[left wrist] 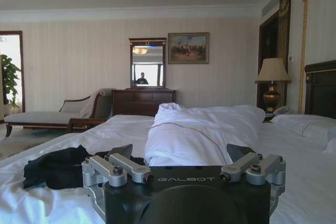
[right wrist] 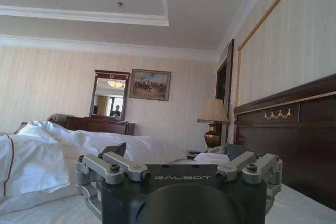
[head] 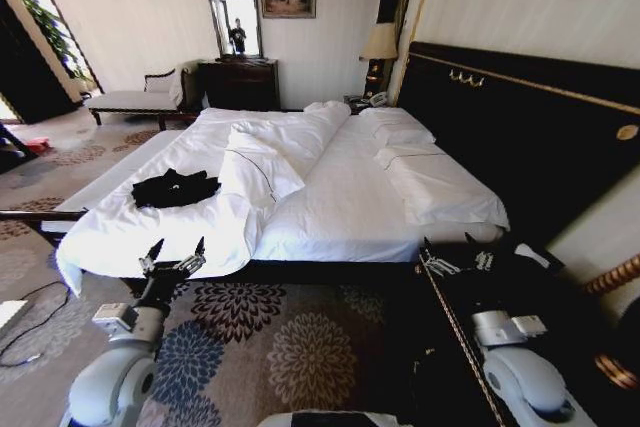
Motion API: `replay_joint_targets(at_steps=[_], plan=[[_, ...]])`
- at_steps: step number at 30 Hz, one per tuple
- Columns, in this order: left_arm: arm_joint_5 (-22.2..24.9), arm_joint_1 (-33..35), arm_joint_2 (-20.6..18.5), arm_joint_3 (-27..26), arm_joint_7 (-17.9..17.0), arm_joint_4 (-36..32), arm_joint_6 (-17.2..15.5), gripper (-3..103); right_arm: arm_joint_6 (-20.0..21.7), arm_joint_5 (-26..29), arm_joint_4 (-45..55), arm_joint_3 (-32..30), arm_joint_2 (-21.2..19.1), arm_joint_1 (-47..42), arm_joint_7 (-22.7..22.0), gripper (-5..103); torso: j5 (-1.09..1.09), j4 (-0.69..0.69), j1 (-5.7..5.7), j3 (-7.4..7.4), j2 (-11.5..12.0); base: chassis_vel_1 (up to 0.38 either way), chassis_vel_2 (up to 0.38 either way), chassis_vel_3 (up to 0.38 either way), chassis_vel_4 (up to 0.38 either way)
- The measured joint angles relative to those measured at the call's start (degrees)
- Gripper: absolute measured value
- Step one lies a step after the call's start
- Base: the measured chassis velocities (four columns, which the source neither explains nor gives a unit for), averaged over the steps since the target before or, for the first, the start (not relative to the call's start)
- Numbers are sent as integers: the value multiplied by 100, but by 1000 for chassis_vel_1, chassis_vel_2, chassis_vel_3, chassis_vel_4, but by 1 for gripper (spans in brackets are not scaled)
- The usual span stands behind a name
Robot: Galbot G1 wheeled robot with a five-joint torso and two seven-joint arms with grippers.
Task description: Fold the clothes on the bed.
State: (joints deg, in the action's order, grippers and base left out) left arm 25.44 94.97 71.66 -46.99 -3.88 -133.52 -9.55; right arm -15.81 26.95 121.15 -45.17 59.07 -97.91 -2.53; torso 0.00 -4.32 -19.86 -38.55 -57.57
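From where I sit, the T-shirt (head: 176,188) lies crumpled on the bed (head: 340,209), just beyond my left hand (head: 174,253), whose fingers stand apart at the bed's near side edge. My right hand (head: 457,259), also apart, hangs farther off towards the headboard side. Bunched up, the shirt's long axis and lettering are unreadable.

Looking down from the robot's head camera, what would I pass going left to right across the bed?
Black T-shirt lying crumpled near the left edge → bunched white duvet running up the middle → bare white sheet → white pillows → dark headboard.
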Motion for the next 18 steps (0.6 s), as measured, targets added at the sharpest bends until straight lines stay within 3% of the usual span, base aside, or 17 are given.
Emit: replay_joint_targets(at_steps=[18], plan=[[-70,61,108,20,15,-29,43,100,-53,-57,-44,39,118,-5,0,100,-2,-1,0,0,0,-147,140,144,-150]])
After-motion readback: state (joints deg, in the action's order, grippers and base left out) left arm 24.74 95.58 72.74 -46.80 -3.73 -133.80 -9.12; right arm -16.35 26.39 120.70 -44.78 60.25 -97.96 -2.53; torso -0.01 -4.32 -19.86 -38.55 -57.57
